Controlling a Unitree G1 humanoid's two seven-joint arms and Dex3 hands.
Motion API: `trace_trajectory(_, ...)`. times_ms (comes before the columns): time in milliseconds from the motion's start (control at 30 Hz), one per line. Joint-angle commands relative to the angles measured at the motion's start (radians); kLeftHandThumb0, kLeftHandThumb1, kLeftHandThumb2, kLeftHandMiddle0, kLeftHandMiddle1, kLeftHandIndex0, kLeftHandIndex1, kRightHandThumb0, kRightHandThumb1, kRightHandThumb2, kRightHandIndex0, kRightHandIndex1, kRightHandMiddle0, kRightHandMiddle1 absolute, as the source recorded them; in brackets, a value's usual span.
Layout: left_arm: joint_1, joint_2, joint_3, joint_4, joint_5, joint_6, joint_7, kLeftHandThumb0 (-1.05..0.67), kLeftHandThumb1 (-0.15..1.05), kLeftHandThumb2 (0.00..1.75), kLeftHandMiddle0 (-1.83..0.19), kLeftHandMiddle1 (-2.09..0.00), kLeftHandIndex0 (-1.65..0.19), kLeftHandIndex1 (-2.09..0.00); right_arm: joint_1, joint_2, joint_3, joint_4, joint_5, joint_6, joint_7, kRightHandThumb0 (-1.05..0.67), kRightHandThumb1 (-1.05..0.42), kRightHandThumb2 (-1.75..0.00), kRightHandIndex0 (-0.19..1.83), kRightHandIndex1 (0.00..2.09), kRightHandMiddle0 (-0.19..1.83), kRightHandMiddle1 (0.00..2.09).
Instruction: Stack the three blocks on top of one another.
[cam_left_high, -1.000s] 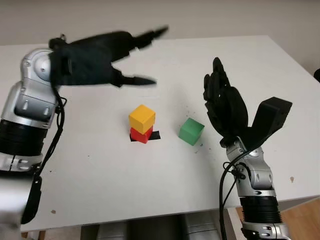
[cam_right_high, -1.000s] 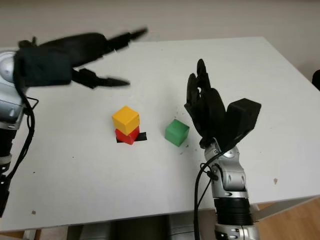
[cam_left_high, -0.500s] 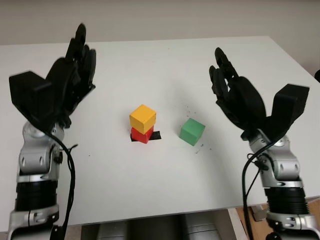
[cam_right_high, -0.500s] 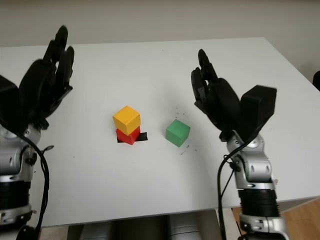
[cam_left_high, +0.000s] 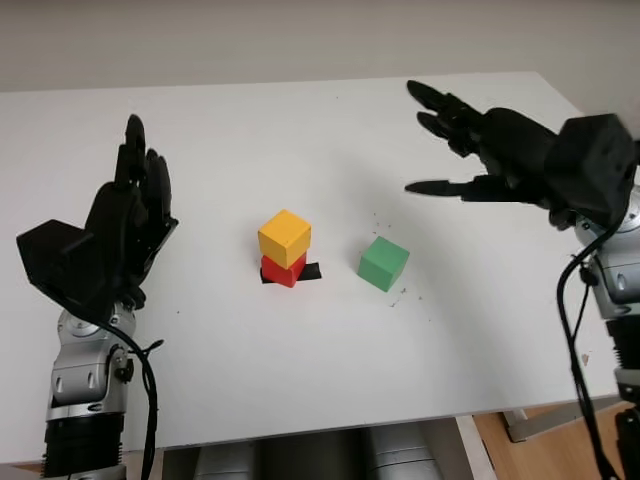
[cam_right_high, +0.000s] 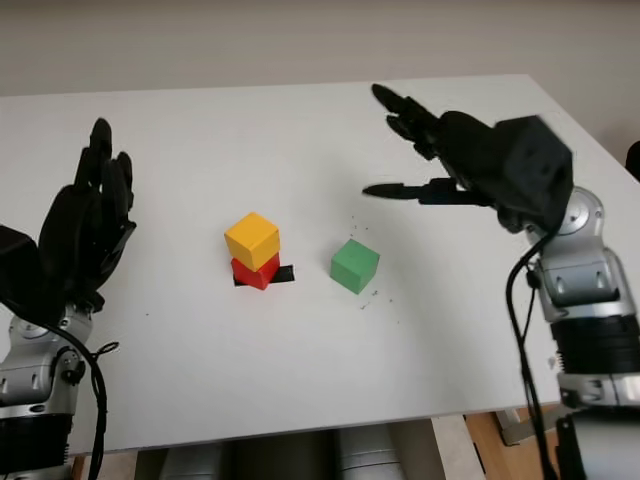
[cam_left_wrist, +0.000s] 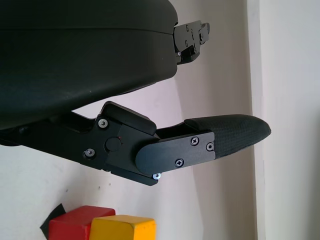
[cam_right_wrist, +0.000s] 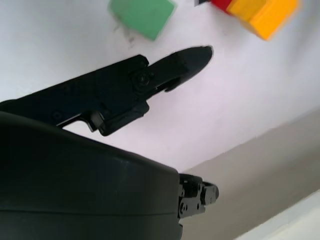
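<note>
Change: right hand (cam_left_high: 470, 150) has turned in place, still raised above the worktop beyond and to the right of the green block; left hand (cam_left_high: 125, 235) has dropped lower on the left, farther from the stack. Blocks unmoved.
Landmark: green block (cam_left_high: 384, 263), resting alone on the white worktop (cam_left_high: 300, 370), one corner turned toward the robot.
Right hand: released, holding nothing, palm down, well apart from the green block, on its far right side and above it. In the right wrist view one finger (cam_right_wrist: 180, 62) reaches toward the stack without touching it.
Left hand: released, holding nothing, upright near the worktop's left edge, well to the left of the green block, with the stack between them.
Yellow block (cam_left_high: 284, 237): just left of the green block, sitting on top of the red block, turned slightly askew to it.
Red block (cam_left_high: 283, 270): under the yellow one, on a small black mark (cam_left_high: 311, 271) on the worktop.
Stack state: two high; green block not yet on it.
</note>
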Motion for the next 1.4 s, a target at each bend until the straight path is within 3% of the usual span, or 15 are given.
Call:
trace_trajectory(0, 0.003, -0.006, -0.010, 0.004, 0.005, -0.007, 0.007, -0.85, 1.05, 0.65, 0.19, 0.00, 0.19, 0.00, -0.036, -0.034, 0.033, 0.012, -0.053, -0.082, -0.004, -0.67, -0.80, -0.04, 0.28, 0.19, 0.27, 0.16)
trace_trajectory(233, -0.002, -0.043, -0.024, -0.054, -0.020, 0.026, 0.036, -0.83, 1.05, 0.67, 0.19, 0.00, 0.19, 0.00, -0.081, -0.070, 0.119, 0.147, -0.228, -0.392, -0.068, -0.61, -0.79, -0.05, 0.25, 0.14, 0.30, 0.13)
trace_trajectory(633, -0.012, -0.026, -0.016, -0.067, -0.043, 0.082, 0.022, -0.79, 1.05, 0.68, 0.19, 0.00, 0.19, 0.00, -0.101, -0.091, 0.206, 0.250, -0.419, -0.640, -0.180, -0.60, -0.80, -0.06, 0.27, 0.10, 0.39, 0.12)
trace_trajectory(1000, -0.014, -0.025, -0.015, -0.065, -0.054, 0.074, 0.011, -0.79, 1.05, 0.62, 0.19, 0.00, 0.19, 0.00, -0.082, -0.079, 0.240, 0.314, -0.527, -0.710, -0.324, -0.65, -0.82, -0.06, 0.26, 0.07, 0.42, 0.11)
trace_trajectory(1367, -0.011, -0.021, -0.022, -0.061, -0.051, 0.067, 0.002, -0.80, 1.05, 0.63, 0.19, 0.00, 0.19, 0.00, -0.068, -0.031, 0.259, 0.410, -0.512, -0.718, -0.419, -0.62, -0.86, -0.06, 0.29, 0.07, 0.49, 0.14)
